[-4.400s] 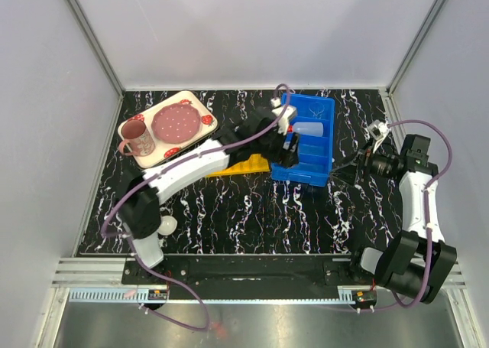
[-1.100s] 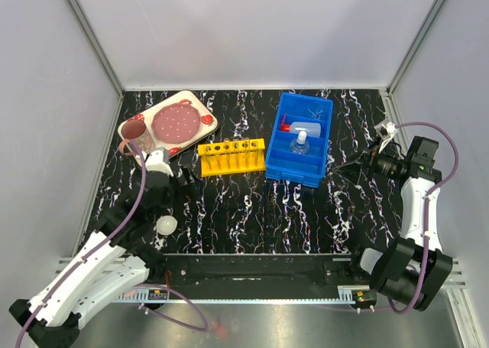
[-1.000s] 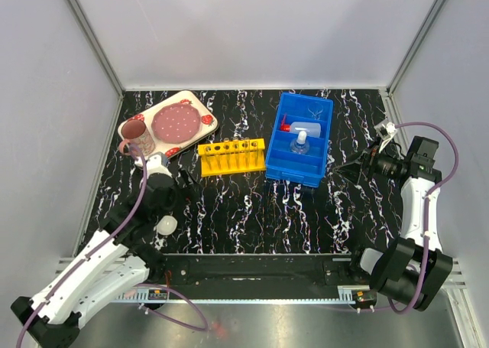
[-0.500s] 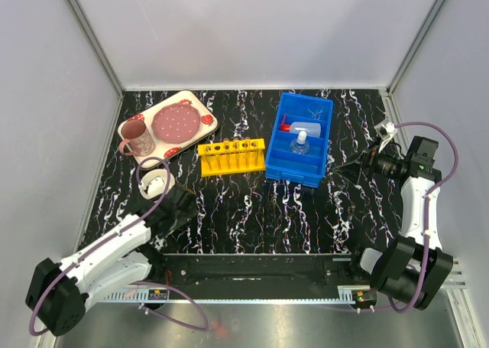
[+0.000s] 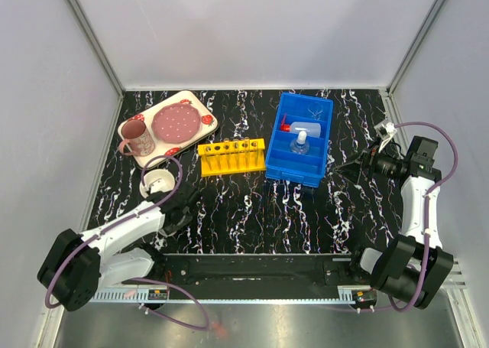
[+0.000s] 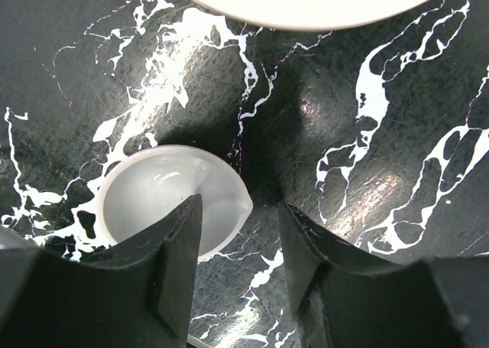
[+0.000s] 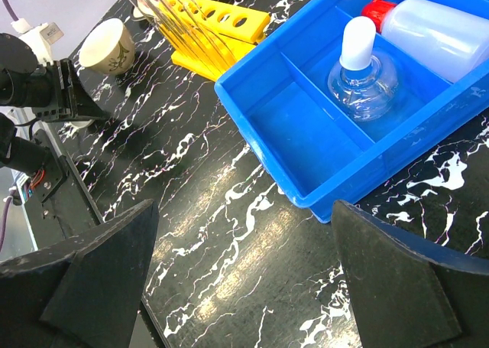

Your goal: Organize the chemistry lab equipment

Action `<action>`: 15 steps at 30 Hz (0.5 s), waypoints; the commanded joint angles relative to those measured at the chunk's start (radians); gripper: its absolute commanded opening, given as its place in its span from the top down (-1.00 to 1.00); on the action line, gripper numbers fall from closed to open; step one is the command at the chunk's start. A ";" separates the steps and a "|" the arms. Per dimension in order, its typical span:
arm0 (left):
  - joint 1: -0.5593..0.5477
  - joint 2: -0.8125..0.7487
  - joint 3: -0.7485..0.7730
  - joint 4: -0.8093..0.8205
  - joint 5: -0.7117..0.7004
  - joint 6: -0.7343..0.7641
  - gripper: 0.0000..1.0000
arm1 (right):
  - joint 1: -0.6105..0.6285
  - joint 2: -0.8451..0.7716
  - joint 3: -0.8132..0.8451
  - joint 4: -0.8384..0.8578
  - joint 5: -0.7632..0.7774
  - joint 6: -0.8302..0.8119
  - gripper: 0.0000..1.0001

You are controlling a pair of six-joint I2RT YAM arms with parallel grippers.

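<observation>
Left claw (image 6: 238,206) lowered, closing | white dish (image 6: 149,203) mouth-up, pour-lip between fingers

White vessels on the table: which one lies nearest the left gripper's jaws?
The small white round dish: in the wrist view its rim sits between the jaws of the left gripper. The larger white bowl lies beyond them, only its edge showing.

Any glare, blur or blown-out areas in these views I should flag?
Left wrist: soft glare patches on the black marble table; the left fingers are dark and out of focus, the small white dish is fairly sharp, and the white bowl at the top edge looks washed out. Right wrist: right fingers blurred, blue bin crisp. Top external: even light, no strong glare.
</observation>
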 commanded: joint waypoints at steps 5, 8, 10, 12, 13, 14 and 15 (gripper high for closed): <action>0.005 0.020 0.034 -0.004 -0.016 -0.010 0.33 | -0.004 0.006 0.003 0.013 -0.008 -0.009 -0.99; 0.005 0.022 0.039 0.001 -0.006 0.007 0.45 | -0.004 0.000 0.003 0.013 -0.008 -0.013 -0.99; 0.006 0.006 0.036 0.004 -0.002 0.009 0.51 | -0.004 -0.006 0.003 0.011 -0.011 -0.011 -1.00; 0.005 -0.014 0.027 0.016 0.014 0.021 0.57 | -0.004 -0.013 0.001 0.013 -0.011 -0.011 -0.99; 0.005 -0.038 0.024 0.019 0.021 0.026 0.61 | -0.004 -0.014 0.003 0.013 -0.010 -0.011 -0.99; 0.005 -0.052 0.017 0.024 0.030 0.029 0.63 | -0.004 -0.014 0.003 0.011 -0.011 -0.013 -0.99; 0.003 -0.067 0.010 0.030 0.035 0.039 0.64 | -0.004 -0.016 0.003 0.013 -0.011 -0.013 -0.99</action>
